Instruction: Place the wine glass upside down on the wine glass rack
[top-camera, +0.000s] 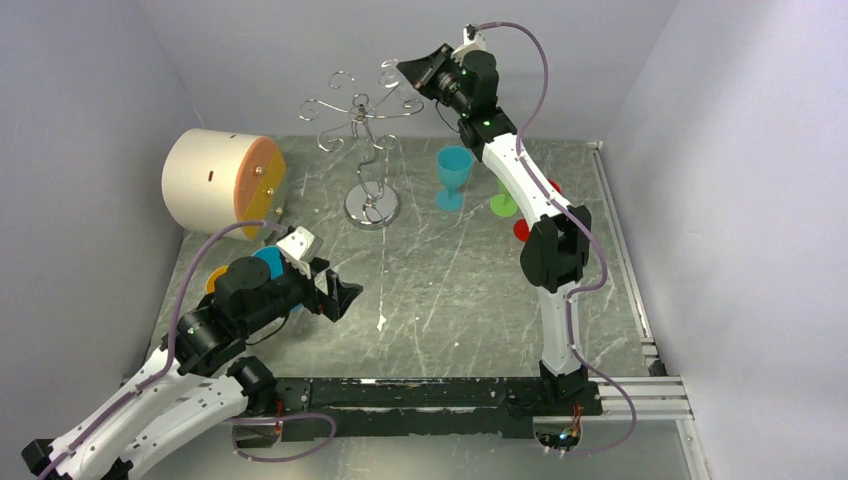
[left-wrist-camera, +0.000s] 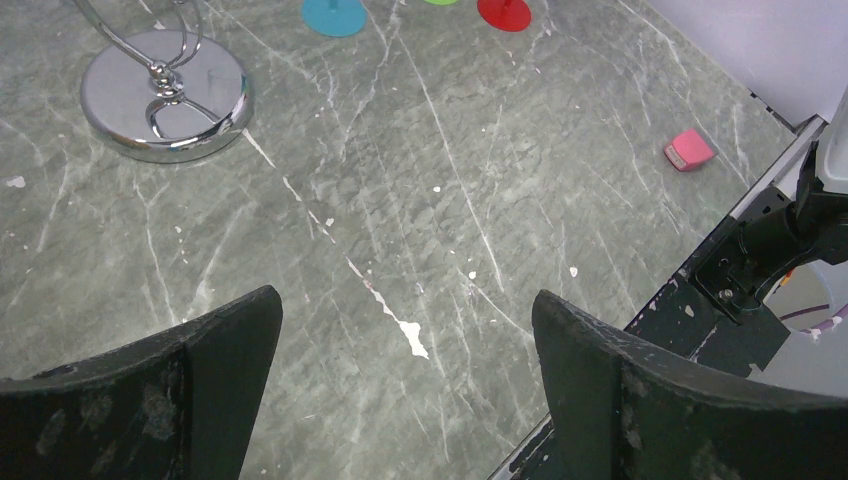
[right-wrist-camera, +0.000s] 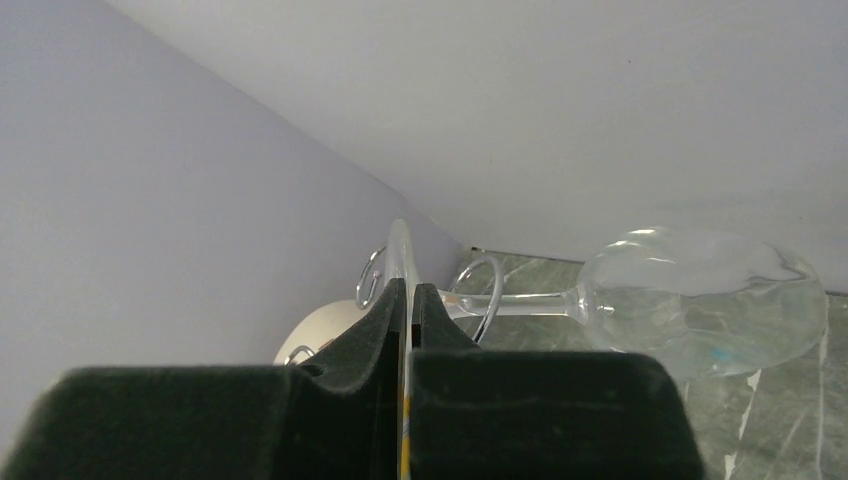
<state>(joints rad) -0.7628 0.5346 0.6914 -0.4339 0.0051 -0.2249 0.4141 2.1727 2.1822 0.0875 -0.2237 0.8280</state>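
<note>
A clear wine glass (right-wrist-camera: 700, 300) is held on its side in the right wrist view. My right gripper (right-wrist-camera: 410, 288) is shut on the edge of its round foot, and the stem runs right to the bowl. My right gripper (top-camera: 412, 70) hangs high beside the top right arms of the wine glass rack (top-camera: 360, 112), whose chrome base (top-camera: 371, 207) stands on the table. Curled rack loops (right-wrist-camera: 482, 292) sit right by the stem; whether the stem is inside one I cannot tell. My left gripper (top-camera: 338, 296) is open well above the table, nothing between its fingers (left-wrist-camera: 240, 340).
A cream cylinder with an orange end (top-camera: 222, 180) lies at the back left. A blue goblet (top-camera: 453, 176), a green one (top-camera: 503, 205) and a red one (top-camera: 522, 230) stand by the right arm. A small pink block (left-wrist-camera: 688, 150) lies near the black rail (top-camera: 440, 392).
</note>
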